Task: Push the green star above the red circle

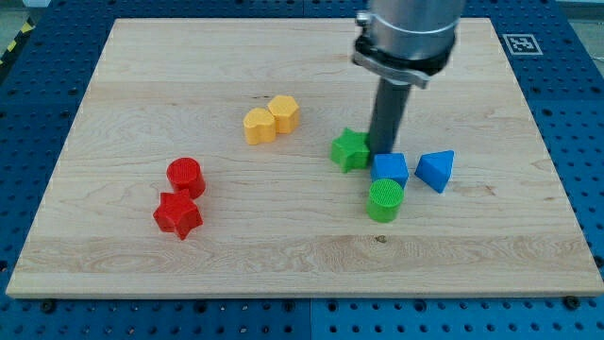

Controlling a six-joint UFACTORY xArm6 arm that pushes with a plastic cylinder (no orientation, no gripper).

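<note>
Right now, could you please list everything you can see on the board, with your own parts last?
board: 1, light wood, fills most of the view, on a blue pegboard surface.
red circle: 1, red, left of centre, touching the red star below it.
red star: 1, red, lower left.
yellow blocks: 2, yellow, side by side and touching, above centre.
green star: 1, green, centre, just left of my tip.
blue cube: 1, blue, right of the green star.
blue wedge: 1, blue, right of the cube.
green cylinder: 1, green, below the cube, touching it.
my tip: 1, dark rod, between green star and blue cube, at the star's right edge.
</note>
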